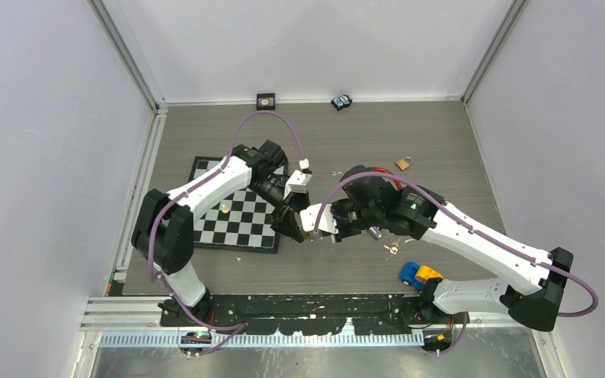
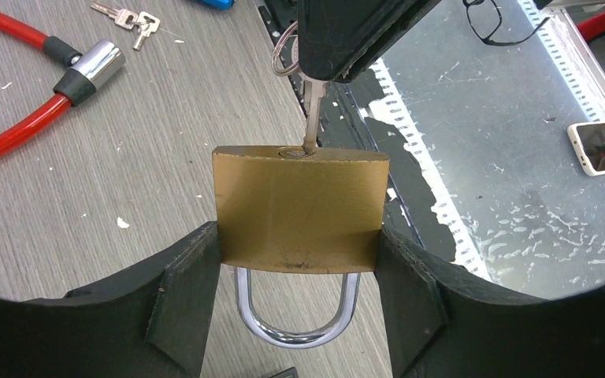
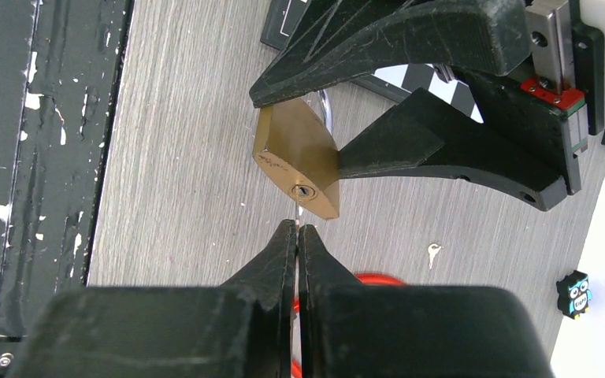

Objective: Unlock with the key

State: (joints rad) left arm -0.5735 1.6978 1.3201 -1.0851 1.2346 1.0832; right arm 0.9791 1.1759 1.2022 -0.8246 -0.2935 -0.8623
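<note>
Clamping the rectangular brass padlock [image 2: 299, 205] in our left gripper [image 2: 299, 260] above the grey wooden tabletop [image 2: 126, 157], we pinch the silver key [image 2: 313, 110], tip at the keyhole [image 3: 305, 190], in our right gripper [image 3: 297, 236]; skewed pushing could jam it.
</note>
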